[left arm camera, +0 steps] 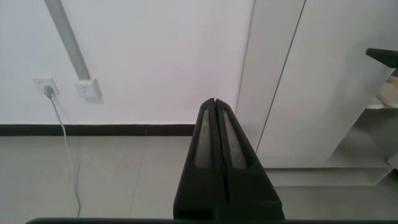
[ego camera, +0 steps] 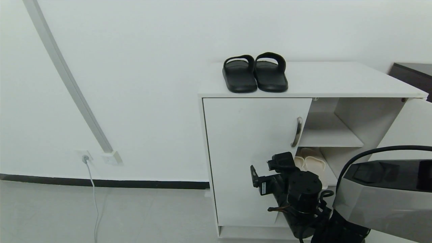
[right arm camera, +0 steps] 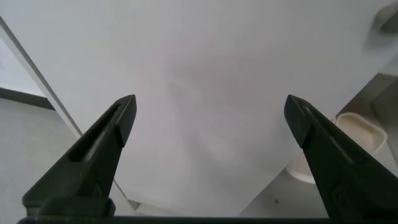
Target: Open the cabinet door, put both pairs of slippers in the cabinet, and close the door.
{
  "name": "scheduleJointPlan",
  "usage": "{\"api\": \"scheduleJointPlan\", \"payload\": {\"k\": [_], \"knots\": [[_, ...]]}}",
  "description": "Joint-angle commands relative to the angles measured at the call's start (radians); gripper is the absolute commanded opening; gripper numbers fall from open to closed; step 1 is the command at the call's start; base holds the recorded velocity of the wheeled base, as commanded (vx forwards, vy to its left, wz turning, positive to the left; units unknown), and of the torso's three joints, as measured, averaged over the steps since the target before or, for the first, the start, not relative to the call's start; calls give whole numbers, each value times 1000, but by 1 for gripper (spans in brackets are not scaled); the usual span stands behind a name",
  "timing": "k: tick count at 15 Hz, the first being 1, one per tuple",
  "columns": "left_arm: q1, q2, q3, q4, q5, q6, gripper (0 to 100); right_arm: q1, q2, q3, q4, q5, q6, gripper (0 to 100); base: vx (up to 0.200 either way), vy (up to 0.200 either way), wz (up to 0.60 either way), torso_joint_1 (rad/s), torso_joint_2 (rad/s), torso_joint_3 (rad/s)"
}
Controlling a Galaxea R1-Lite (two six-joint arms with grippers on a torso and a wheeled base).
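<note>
- Grey floor [ego camera: 50,212] runs up to a white wall [ego camera: 135,84] with a black skirting [ego camera: 135,184] along its foot. A white cabinet [ego camera: 337,79] stands against that wall.
- Nearest is the left gripper [left arm camera: 214,106]. Its two fingers are pressed flat together with nothing between them, and it is held low over the floor off the cabinet's left side.
- Next is the right gripper [right arm camera: 208,109], spread wide and empty. It sits just in front of the lower half of the closed door [ego camera: 249,152] without touching it, near the edge that carries the handle [ego camera: 297,131].
- The closed door covers the cabinet's left half. The open door [ego camera: 411,128] is swung out at the right, so the right half is exposed.
- Inside, the pale slippers [ego camera: 312,162] lie side by side on the lower shelf [ego camera: 329,158], at its left end, just behind the closed door's edge. Part of the pair is hidden by the arm.
- Above them is an upper shelf [ego camera: 327,133].
- The black slippers [ego camera: 254,72] sit on the cabinet top, touching each other, near the front edge and toward the left corner.
- On the wall to the left, a cable [ego camera: 94,202] drops to the floor from a socket [ego camera: 85,157].
</note>
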Motion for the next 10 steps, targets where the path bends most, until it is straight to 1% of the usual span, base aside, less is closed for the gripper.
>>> {"api": "scheduleJointPlan", "payload": {"k": [1,6,10], "knots": [[1,1,0,0,0,0,0,1,8,1,-1,0,-1,100,0,0,0,144,-461,-330],[1,1,0,0,0,0,0,1,13,1,-1,0,-1,100,0,0,0,165,-482,-324],[1,1,0,0,0,0,0,1,13,6,-1,0,-1,100,0,0,0,199,-509,-318]]}}
